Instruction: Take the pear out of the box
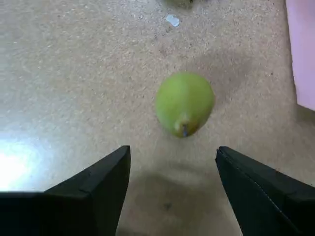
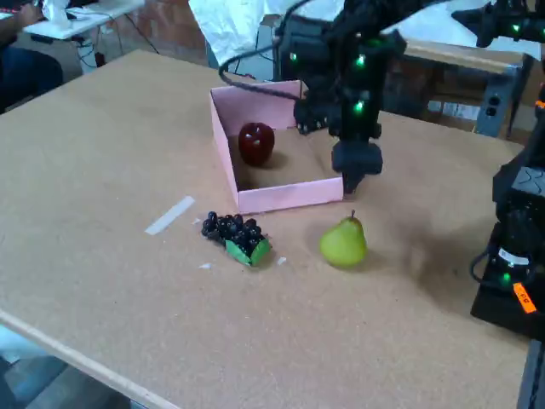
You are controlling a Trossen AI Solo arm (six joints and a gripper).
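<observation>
The yellow-green pear (image 2: 343,241) stands upright on the tabletop, outside the pink box (image 2: 281,197) and just in front of its near wall. In the wrist view the pear (image 1: 184,103) lies below and ahead of my gripper (image 1: 172,150), stem end toward the camera, with nothing touching it. My gripper is open and its black fingers (image 1: 101,184) are spread wider than the pear. In the fixed view the gripper (image 2: 353,177) hangs over the open table outside the box, well above the pear. A strip of the box (image 1: 301,49) shows at the wrist view's right edge.
A dark red apple (image 2: 255,142) sits inside the box. A dark grape bunch (image 2: 234,234) lies on the table left of the pear, with a white tape strip (image 2: 169,215) further left. A black robot base (image 2: 515,256) stands at the right edge.
</observation>
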